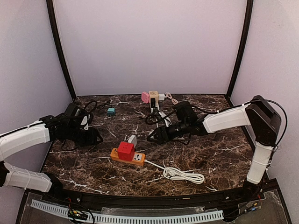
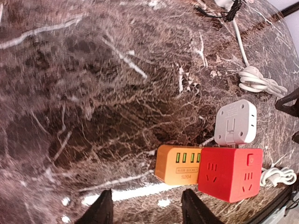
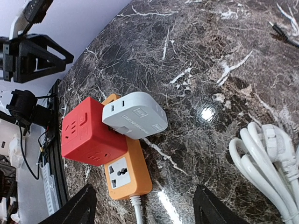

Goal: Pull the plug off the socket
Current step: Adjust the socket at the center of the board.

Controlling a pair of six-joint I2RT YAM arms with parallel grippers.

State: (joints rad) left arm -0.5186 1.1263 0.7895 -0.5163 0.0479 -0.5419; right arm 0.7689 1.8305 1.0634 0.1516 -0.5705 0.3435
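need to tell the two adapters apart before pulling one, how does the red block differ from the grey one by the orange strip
Colour: the red block is bright red, the grey adapter pale grey. Shape: the red block is a tall cube, the grey adapter flatter with rounded corners. Place: the red block sits on the orange strip; the grey adapter lies close beside it. Neither is gripped.
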